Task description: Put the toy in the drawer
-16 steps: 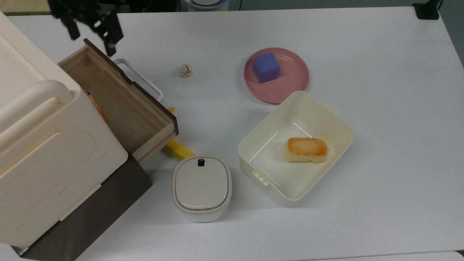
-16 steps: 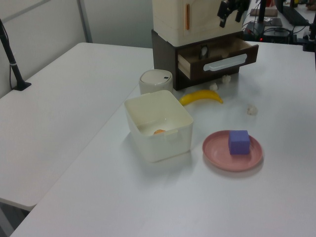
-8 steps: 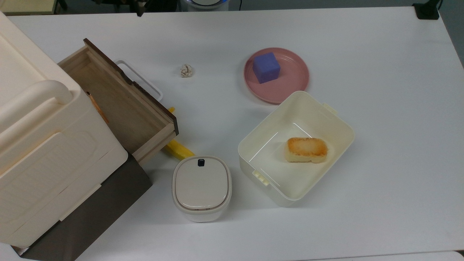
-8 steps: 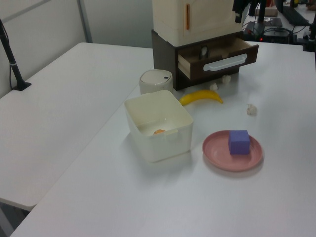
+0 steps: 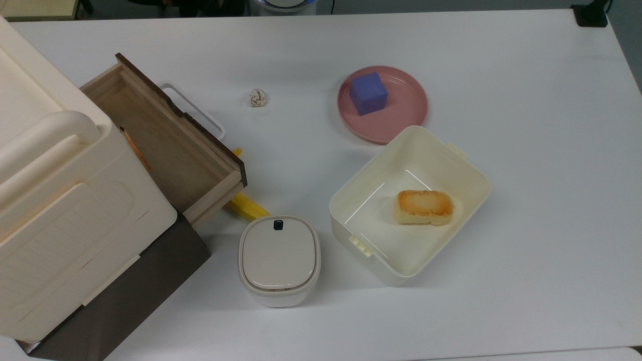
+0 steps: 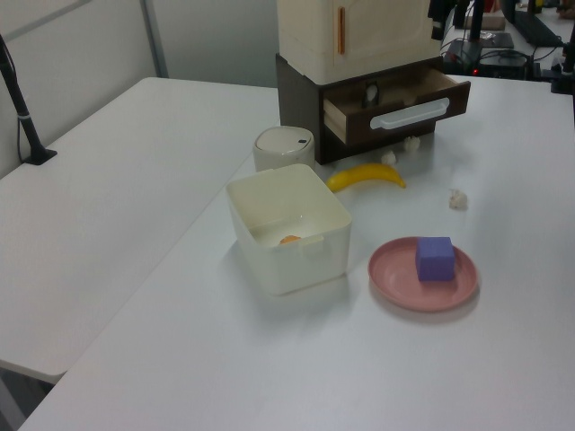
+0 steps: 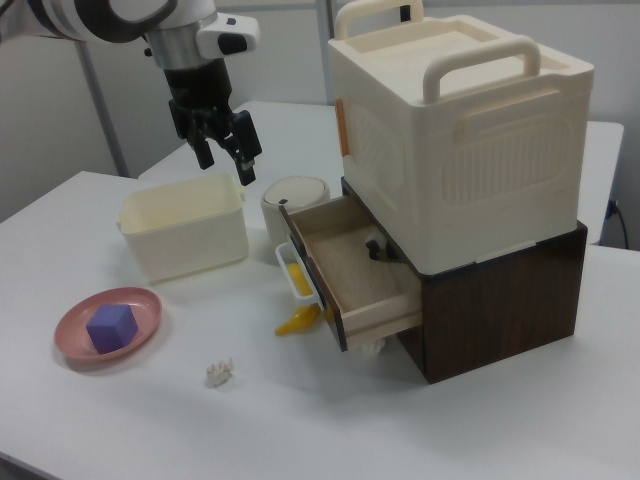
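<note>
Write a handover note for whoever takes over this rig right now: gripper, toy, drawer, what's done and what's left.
Gripper: open, holding nothing, raised above the table, apart from the drawer, toward the right view's left.
Toy: lying inside the drawer, at its back end near the cabinet.
Drawer: pulled out, open.
Done: the toy appears to be in the drawer and released.
Left: probably nothing for the placing itself; shut the drawer only if that is wanted.
</note>
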Robot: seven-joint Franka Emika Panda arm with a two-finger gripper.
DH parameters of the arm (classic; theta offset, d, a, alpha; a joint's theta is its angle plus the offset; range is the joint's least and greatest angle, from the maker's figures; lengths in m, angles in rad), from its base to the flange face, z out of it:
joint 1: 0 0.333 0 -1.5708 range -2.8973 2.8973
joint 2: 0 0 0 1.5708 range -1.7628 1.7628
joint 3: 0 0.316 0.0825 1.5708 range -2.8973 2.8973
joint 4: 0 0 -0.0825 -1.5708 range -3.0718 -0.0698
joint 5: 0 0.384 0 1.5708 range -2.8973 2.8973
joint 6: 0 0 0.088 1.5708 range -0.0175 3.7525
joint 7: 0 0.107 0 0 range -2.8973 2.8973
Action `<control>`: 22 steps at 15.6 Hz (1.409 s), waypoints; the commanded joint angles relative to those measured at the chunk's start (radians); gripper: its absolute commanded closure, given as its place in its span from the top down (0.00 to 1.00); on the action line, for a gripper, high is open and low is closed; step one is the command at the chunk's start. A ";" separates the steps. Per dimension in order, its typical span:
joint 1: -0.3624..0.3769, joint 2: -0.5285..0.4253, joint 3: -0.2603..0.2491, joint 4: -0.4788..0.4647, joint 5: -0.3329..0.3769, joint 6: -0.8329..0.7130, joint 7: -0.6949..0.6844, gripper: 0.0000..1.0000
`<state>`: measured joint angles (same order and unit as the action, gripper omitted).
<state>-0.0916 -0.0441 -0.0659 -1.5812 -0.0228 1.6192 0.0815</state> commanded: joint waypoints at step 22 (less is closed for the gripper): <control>0.046 0.007 -0.003 -0.051 0.020 0.074 0.029 1.00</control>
<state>-0.0535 -0.0192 -0.0638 -1.6110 -0.0228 1.6714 0.0889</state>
